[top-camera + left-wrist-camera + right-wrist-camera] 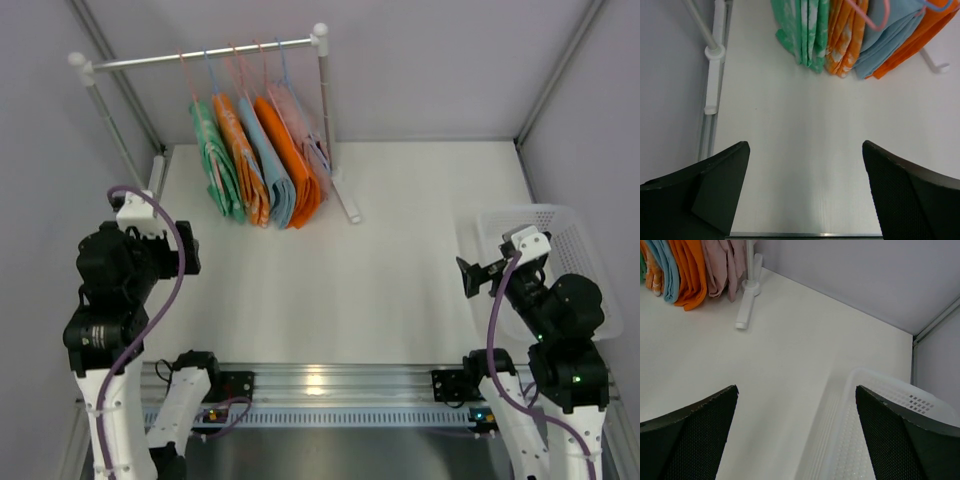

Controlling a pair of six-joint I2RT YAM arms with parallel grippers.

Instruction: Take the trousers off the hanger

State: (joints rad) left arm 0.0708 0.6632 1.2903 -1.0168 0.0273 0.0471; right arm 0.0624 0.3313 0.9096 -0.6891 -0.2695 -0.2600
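The mint-green trousers (218,165) hang folded at the left end of a row of clothes on a rack at the back left. Their thin pink hanger (185,76) hooks over the rail (200,58). The trousers' lower ends show at the top of the left wrist view (802,30). My left gripper (188,250) (805,145) is open and empty, above the table in front of the rack and well short of the trousers. My right gripper (468,276) (796,388) is open and empty at the right, far from the rack.
Beside the green pair hang an orange patterned pair (243,160), a light blue pair (272,165), a plain orange pair (298,170) and a pink garment (305,125). The rack's feet (345,200) (712,75) rest on the table. A white basket (585,225) (840,440) sits at the right.
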